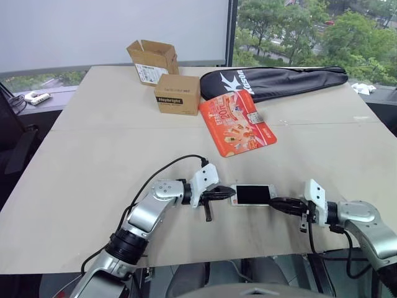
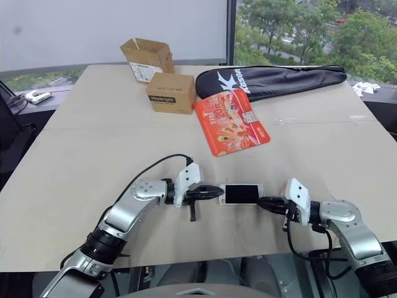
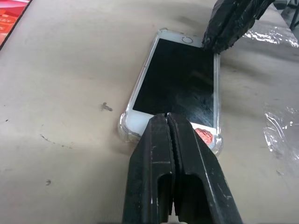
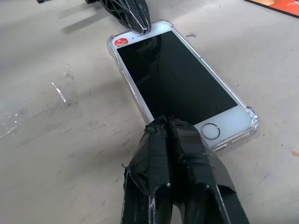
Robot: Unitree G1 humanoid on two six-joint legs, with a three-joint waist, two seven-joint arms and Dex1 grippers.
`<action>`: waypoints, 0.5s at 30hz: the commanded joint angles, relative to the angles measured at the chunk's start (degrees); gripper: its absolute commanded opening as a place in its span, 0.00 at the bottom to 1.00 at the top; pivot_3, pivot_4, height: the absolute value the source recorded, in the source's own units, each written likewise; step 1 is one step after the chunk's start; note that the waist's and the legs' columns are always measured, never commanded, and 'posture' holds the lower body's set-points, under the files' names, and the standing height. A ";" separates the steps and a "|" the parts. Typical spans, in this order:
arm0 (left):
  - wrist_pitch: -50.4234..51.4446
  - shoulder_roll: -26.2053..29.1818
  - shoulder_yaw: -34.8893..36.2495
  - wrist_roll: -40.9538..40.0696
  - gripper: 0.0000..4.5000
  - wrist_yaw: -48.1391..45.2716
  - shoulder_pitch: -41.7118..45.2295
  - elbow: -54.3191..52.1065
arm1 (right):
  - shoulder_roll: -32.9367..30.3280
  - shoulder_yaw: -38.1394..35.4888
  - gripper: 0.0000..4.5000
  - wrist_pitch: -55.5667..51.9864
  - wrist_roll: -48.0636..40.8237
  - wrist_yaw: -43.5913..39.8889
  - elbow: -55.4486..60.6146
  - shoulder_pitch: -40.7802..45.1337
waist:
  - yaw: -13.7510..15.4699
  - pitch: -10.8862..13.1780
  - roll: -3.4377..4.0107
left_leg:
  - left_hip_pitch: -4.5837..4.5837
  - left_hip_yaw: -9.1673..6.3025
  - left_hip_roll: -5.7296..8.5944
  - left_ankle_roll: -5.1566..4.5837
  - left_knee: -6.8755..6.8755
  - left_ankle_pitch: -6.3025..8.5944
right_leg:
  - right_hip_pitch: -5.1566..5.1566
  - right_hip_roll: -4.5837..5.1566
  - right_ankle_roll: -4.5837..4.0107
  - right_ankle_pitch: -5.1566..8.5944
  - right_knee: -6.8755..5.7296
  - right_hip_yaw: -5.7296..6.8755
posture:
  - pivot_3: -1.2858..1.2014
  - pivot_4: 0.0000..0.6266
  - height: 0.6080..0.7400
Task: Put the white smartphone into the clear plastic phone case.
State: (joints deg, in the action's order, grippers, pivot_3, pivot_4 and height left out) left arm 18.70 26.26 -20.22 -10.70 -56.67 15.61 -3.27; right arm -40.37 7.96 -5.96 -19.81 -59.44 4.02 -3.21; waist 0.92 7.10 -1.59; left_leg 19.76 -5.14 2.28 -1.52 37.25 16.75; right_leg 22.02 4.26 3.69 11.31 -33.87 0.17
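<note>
Left gripper point(image 1: 231, 194): my fingers are pressed together, nothing between them, tips on the phone's end nearest me.
Right gripper point(image 1: 273, 202): my fingers are together too, wrapped in black tape, tips on the phone's opposite end by its round button.
Phone point(image 1: 252, 194): lies flat, screen up, between my two grippers, touched by both.
Case point(image 3: 122, 122): the clear shell sits around the phone, its bumpered corners showing at each corner of the phone.
Sticker point(image 4: 120, 41): small red dot on the phone's white end under my left fingertips.
Table point(image 1: 93, 161): bare pale board under phone and grippers.
Packet point(image 1: 236, 123): orange, flat, beyond the phone, well apart from my grippers.
Boxes point(image 1: 177, 94): two cardboard ones farther off, past the packet to my left.
Bag point(image 1: 279, 81): long, black, at the far edge behind the packet.
</note>
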 commanded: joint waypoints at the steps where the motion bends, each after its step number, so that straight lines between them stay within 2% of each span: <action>1: 0.44 0.29 0.05 0.11 0.00 -0.40 0.04 0.35 | 0.04 4.76 0.01 -6.49 5.32 1.17 -7.85 -3.72 | -0.04 0.00 0.00 | 0.00 -0.01 0.00 0.01 0.00 0.00 | 0.00 0.00 0.00 0.00 0.00 -0.01 | 0.52 0.24 1.00; 6: 0.33 -1.01 2.51 -2.32 0.00 0.48 -0.10 -0.72 | 3.36 -1.11 0.01 -6.08 -5.65 -2.02 -1.79 -3.57 | -0.07 0.35 0.13 | 0.08 -0.08 -0.02 -0.21 0.00 -0.12 | 0.09 -0.04 0.00 0.00 -0.01 0.06 | 0.52 0.24 1.00; 9: 1.16 -1.39 6.05 -5.95 0.00 0.67 -0.51 -3.62 | 5.62 -6.26 0.01 -6.66 -12.78 -2.61 2.43 -2.45 | -0.19 1.08 0.85 | 0.29 0.07 -0.01 -0.25 0.01 -0.15 | 0.34 -0.04 0.01 -0.02 -0.06 0.07 | 0.52 0.24 1.00; 11: 1.76 -0.32 7.40 -6.33 0.00 1.17 -1.01 -5.36 | 6.63 -9.06 0.01 -7.93 -16.08 -2.13 4.29 -1.47 | -0.39 1.28 0.99 | 1.01 0.13 -0.01 -0.24 0.04 -0.19 | 1.23 -0.15 0.16 -0.22 -0.30 0.05 | 0.52 0.24 1.00; 12: 1.50 0.48 7.75 -5.70 0.00 1.63 -1.39 -6.10 | 6.57 -9.97 0.01 -8.85 -17.17 -2.17 5.12 -1.29 | -0.41 1.38 1.04 | 1.39 0.23 0.00 -0.15 0.08 -0.25 | 1.75 -0.20 -0.04 -0.33 -0.69 -0.03 | 0.52 0.24 1.00; 15: 2.95 2.07 9.77 -6.44 0.00 2.91 -2.88 -8.77 | 5.22 -11.60 0.01 -10.25 -17.79 -2.89 6.48 -1.40 | -0.18 1.75 1.44 | 1.71 0.22 0.01 0.18 0.14 -0.43 | 2.16 -0.19 -0.14 -0.29 -0.89 -0.03 | 0.52 0.24 1.00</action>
State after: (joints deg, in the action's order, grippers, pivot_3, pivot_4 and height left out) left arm 21.14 27.78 -11.98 -16.02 -54.36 13.18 -9.25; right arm -34.44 -1.74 -15.79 -36.20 -61.48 8.34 -4.65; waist 0.74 8.85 -0.15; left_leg 21.72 -4.91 2.34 -1.34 37.40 16.32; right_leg 24.41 4.05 3.55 11.01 -34.76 0.15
